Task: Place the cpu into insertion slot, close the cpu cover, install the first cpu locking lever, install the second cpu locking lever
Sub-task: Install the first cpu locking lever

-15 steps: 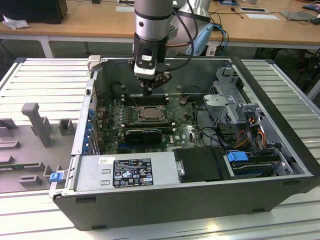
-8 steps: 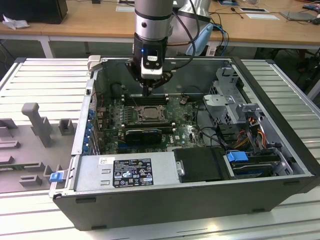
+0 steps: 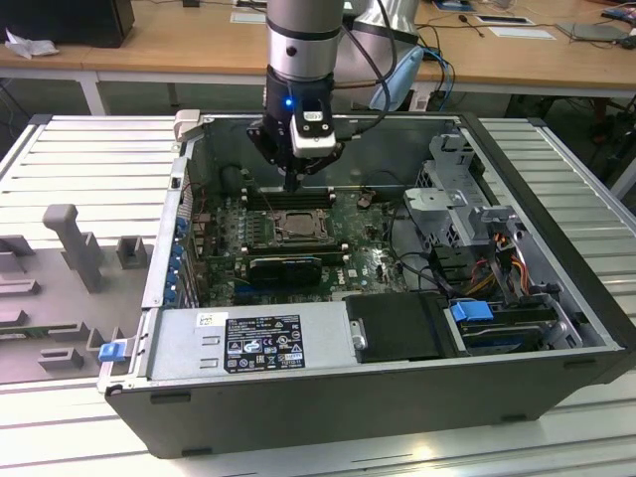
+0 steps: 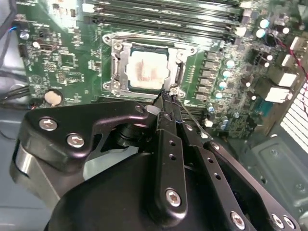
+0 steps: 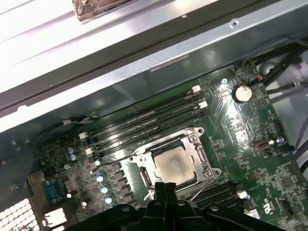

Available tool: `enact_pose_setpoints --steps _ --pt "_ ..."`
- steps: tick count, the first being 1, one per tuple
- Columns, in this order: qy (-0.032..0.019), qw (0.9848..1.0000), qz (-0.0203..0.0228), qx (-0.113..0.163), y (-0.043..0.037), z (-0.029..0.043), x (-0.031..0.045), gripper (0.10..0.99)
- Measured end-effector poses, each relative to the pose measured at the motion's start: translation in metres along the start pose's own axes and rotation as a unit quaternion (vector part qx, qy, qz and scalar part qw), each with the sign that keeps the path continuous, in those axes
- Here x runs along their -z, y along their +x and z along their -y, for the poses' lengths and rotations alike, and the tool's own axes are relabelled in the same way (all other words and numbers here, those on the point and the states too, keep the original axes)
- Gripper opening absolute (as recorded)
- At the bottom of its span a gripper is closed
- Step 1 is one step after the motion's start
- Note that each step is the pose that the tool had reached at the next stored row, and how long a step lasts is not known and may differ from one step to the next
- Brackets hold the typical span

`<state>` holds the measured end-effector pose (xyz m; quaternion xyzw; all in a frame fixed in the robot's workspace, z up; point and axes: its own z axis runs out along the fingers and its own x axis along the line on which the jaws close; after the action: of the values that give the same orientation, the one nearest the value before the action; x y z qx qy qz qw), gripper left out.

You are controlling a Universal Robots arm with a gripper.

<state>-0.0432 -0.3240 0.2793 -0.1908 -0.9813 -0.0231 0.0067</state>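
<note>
Cpu [image 4: 147, 71] sits mid-frame, framed by the cpu cover [image 4: 119, 65]. The narrow, empty fingers [image 4: 164, 122] should probably press the locking lever [image 4: 192, 115] steadily.

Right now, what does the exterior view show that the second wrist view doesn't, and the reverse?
Exterior view: the whole open computer case, its labelled power supply, the arm above. Second wrist view: up close, the cpu seated, the cpu cover framing it. Both: the gripper shut above the board, the green board, the memory slots.
</note>
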Motion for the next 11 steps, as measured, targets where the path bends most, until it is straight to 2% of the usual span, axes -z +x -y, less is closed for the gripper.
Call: enact_pose_setpoints --steps 1,2,5,7,9,10,11 --pt "-0.0026 0.9999 0.0062 0.008 0.0000 0.0000 -0.0001 0.106" --pt "-0.0031 0.9999 0.0075 0.014 0.0000 -0.0001 -0.0002 0.106" --pt "-0.0029 0.9991 0.0071 0.041 0.0000 0.0000 -0.0004 0.106" --pt "-0.0026 0.9979 0.0060 0.064 0.0000 0.0000 -0.0006 0.106" --pt "-0.0023 0.9949 0.0044 0.101 0.0000 0.0000 -0.0012 0.106" --pt "-0.0021 0.9940 0.0040 0.109 0.0000 0.0000 -0.0014 0.106" --pt "-0.0019 0.9918 0.0032 0.128 0.0000 0.0001 -0.0018 0.106"
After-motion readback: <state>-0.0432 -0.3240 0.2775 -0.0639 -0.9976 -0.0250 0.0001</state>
